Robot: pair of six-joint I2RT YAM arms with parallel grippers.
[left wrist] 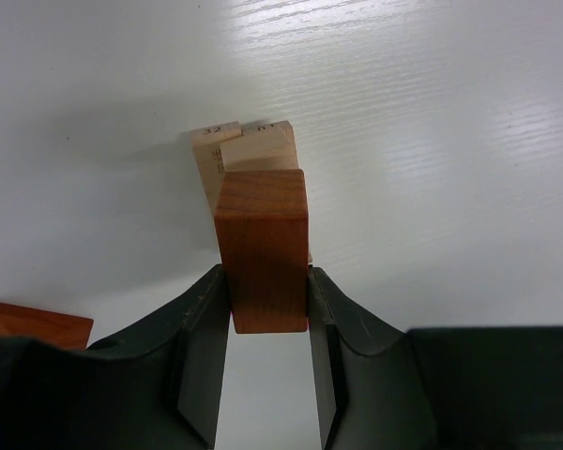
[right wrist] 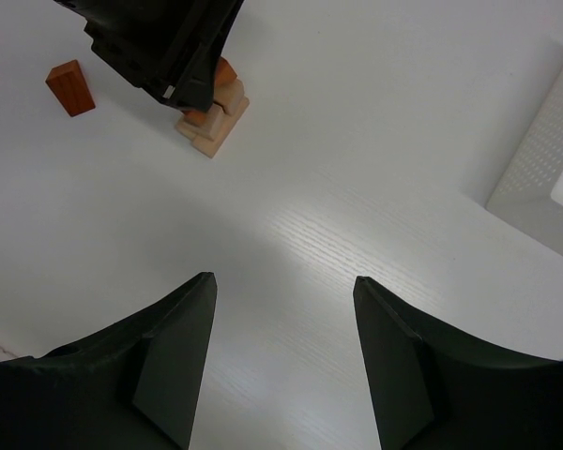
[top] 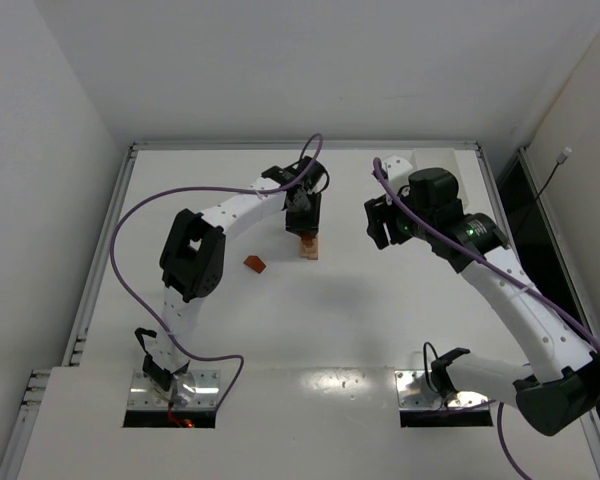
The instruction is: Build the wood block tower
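Right, the left gripper (left wrist: 267,281) has its 2 fingers pinched on a reddish-orange block (left wrist: 262,246). It grips the side faces low down, with most of the block sticking out past the tips. Just beyond and below sits the tower (left wrist: 247,157), a small stack of tan pieces near the middle of the table (top: 400,340). Whether the held block is touching the stack or hanging just above it, I can't tell from here.

This looks like the placing step, and alignment is what matters. From the wrist view the block sits roughly centred over the tan pieces. I'd want it lowered straight, face flat, no tilt, until the stack takes the weight. Then the fingers should part gently and evenly, because a lopsided release could drag the block or nudge those light pieces off each other. After that, lift straight up, not sideways.

1 loose block (top: 254,263), also reddish-orange, lies on the table to the left of the tower, apart from it. The right gripper (right wrist: 286,319) hangs off to the side, fingers spread wide, holding nothing, well apart from the stack. No call for it to come closer.
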